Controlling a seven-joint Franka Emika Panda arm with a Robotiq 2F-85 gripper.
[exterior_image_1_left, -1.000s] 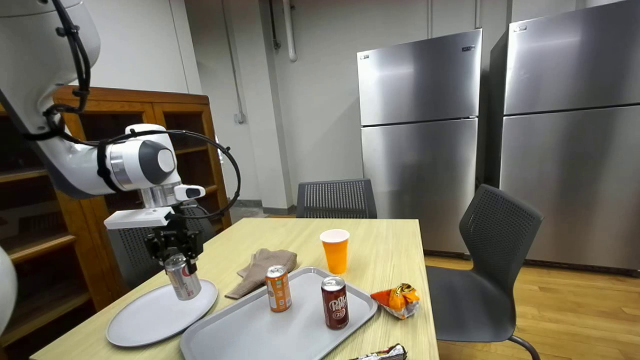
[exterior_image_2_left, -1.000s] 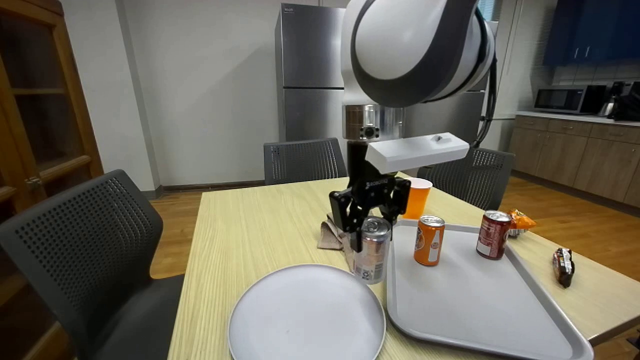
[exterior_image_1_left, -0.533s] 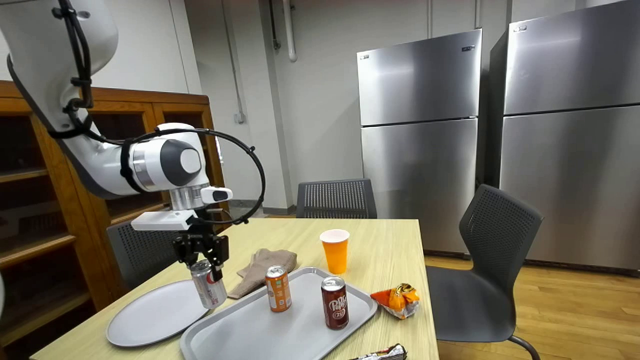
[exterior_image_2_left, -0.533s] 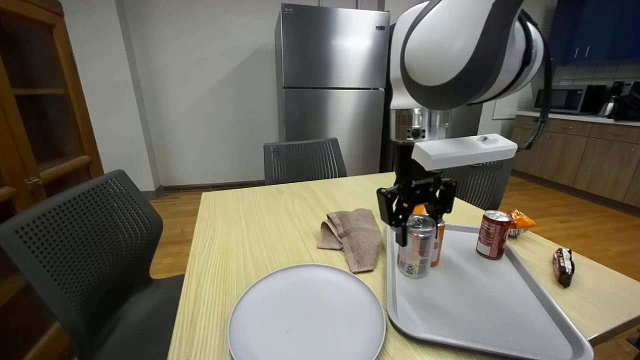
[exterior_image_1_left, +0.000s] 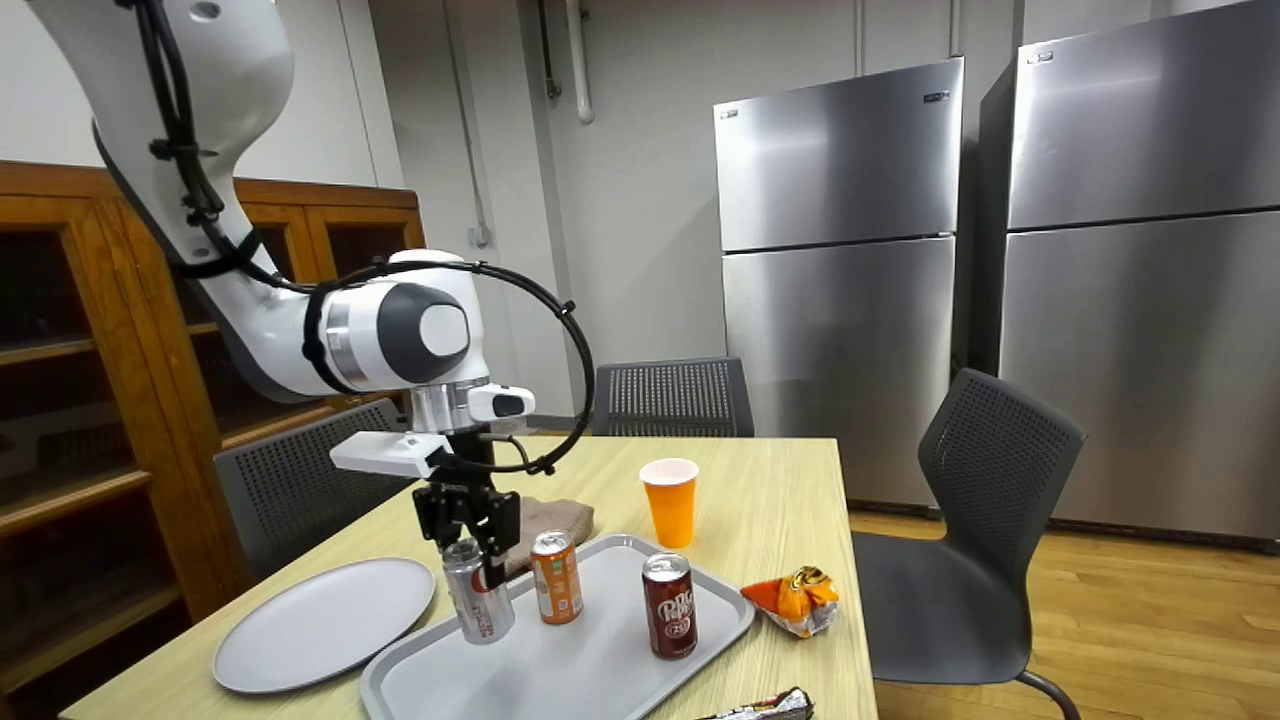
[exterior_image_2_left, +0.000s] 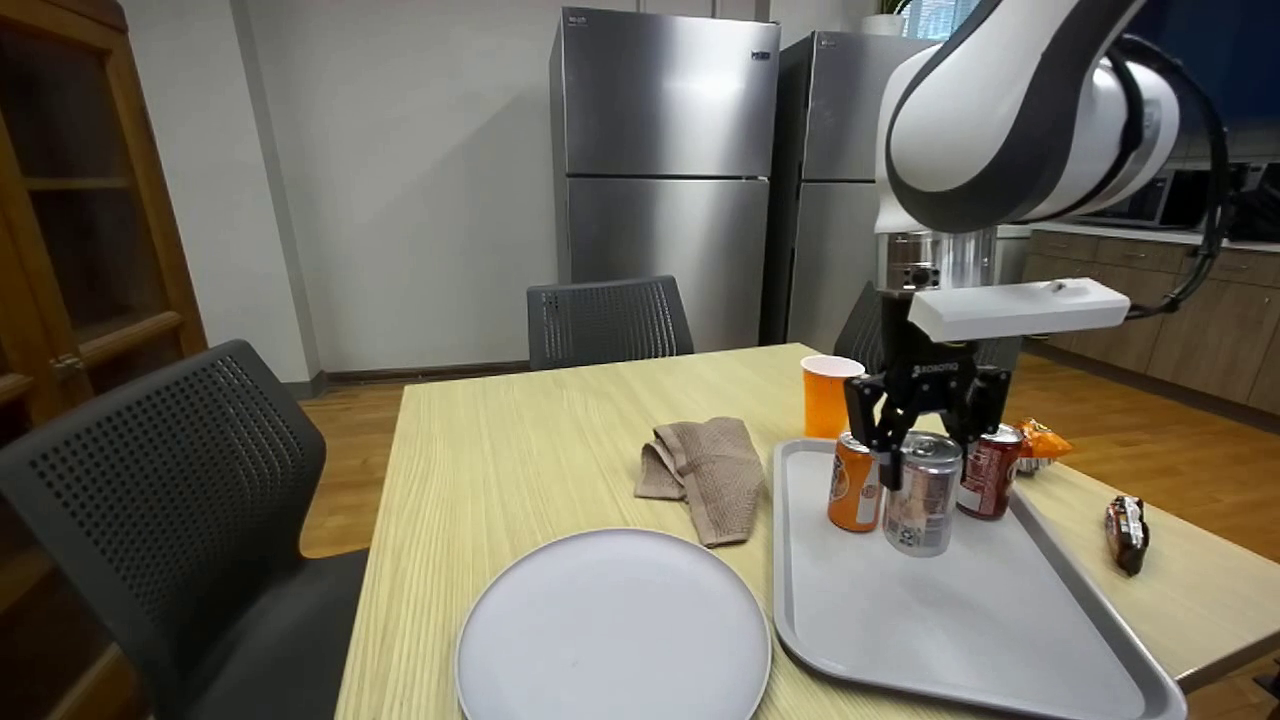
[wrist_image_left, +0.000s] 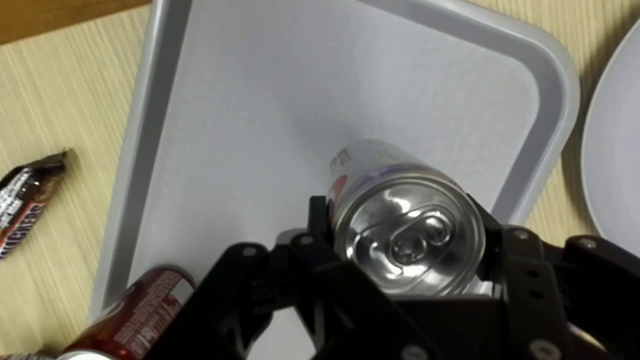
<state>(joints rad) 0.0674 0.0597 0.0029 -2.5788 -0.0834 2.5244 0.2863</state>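
In an exterior view, the pincer (exterior_image_2_left: 930, 466) and silver can (exterior_image_2_left: 920, 512) partly hide the red can (exterior_image_2_left: 992, 476).

in an exterior view i have the first can (exterior_image_2_left: 922, 503) between my jaws over the tray (exterior_image_2_left: 960, 630), a second can (exterior_image_2_left: 853, 487) to its left and a third can (exterior_image_2_left: 994, 480) to its right, both on the tray. the plate (exterior_image_2_left: 612, 630) lies left of the tray on the tabletop (exterior_image_2_left: 520, 460), the cloth (exterior_image_2_left: 712, 475) behind the plate, the cup (exterior_image_2_left: 828, 398) behind the tray, the candy bar (exterior_image_2_left: 1127, 535) right of it.
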